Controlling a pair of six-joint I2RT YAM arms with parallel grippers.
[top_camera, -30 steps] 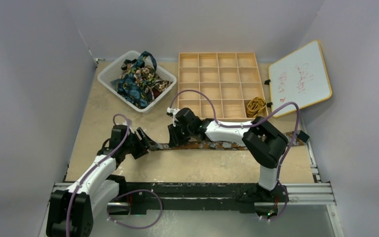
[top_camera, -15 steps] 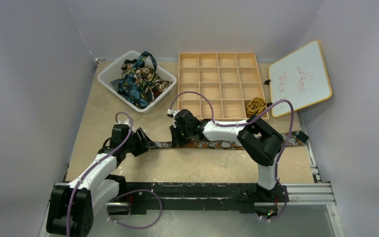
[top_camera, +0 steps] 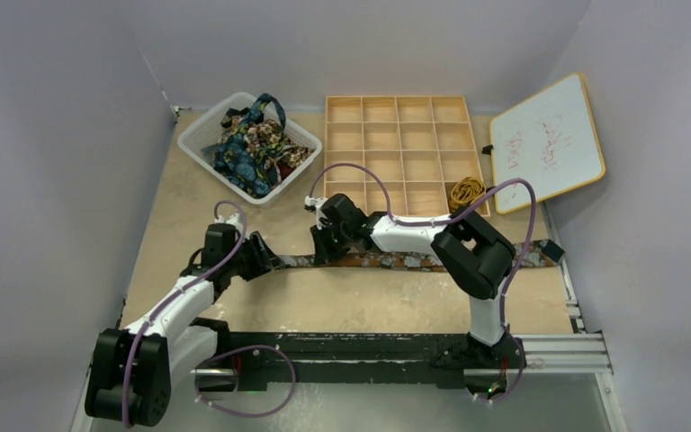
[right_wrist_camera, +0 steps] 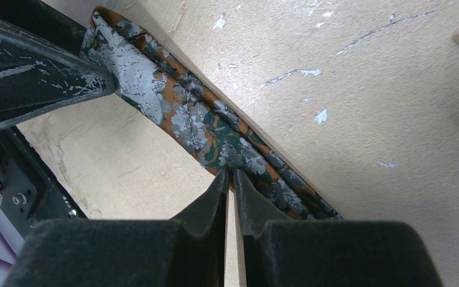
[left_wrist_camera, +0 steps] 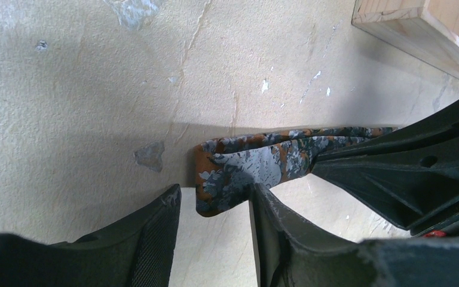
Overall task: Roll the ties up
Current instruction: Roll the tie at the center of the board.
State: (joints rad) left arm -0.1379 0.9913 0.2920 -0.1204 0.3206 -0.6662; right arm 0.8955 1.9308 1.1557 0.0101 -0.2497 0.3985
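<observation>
A dark brown tie point(top_camera: 414, 261) with orange-grey blotches lies stretched across the table, left to right. Its left end point(left_wrist_camera: 239, 170) reaches in between my left gripper's point(left_wrist_camera: 215, 209) fingertips. Those jaws stand apart, and only the right finger point(left_wrist_camera: 275, 227) touches the cloth. My right gripper point(right_wrist_camera: 230, 173) is shut, pinching the tie's near edge a short way from that end point(top_camera: 328, 252). More ties point(top_camera: 254, 144), blue-teal and brown floral, are heaped in a white basket point(top_camera: 196, 137). A gold-yellow tie point(top_camera: 466, 191) sits coiled in a tray compartment.
A wooden compartment tray point(top_camera: 396, 112) stands at the back, its corner point(left_wrist_camera: 418, 30) just beyond the right gripper. A whiteboard point(top_camera: 547, 144) leans at the back right. A black rail point(top_camera: 369, 346) runs along the near edge. Purple cables loop over both arms.
The right gripper's jaws have closed onto the tie's edge. The left gripper's jaws have narrowed around the tie's left end and crept slightly toward it.
</observation>
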